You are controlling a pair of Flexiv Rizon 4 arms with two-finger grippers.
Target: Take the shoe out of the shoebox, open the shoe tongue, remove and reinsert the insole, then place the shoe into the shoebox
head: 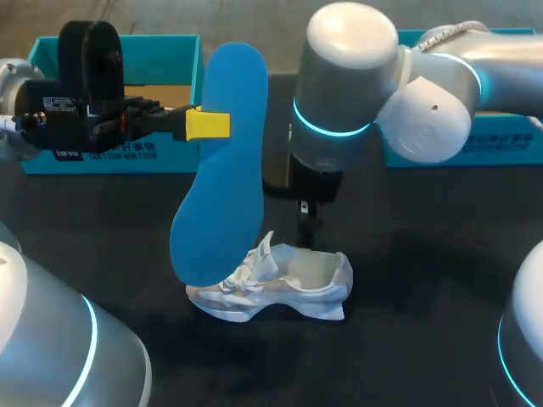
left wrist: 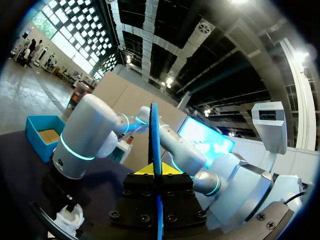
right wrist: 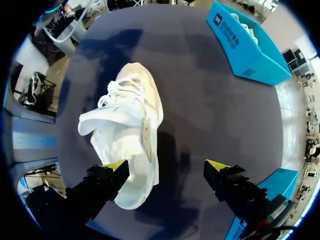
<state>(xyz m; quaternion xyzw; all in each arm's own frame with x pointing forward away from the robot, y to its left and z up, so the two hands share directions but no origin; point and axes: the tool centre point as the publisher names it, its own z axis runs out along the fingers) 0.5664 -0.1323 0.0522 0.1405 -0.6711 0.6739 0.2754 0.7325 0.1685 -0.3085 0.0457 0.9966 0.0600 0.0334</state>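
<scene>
A dark table (matte, nearly black) carries soft, blurred shadows.

- White sticker on the black body of the left gripper: it carries rows of small dark print, too small to make out.
- Dark lettering runs in two lines on the front of the left blue box. It mixes capitals and other characters.
- Right wrist view: the dark-ended blue box has a white mark on its end and dark lettering on its long side. Neither is legible.
</scene>
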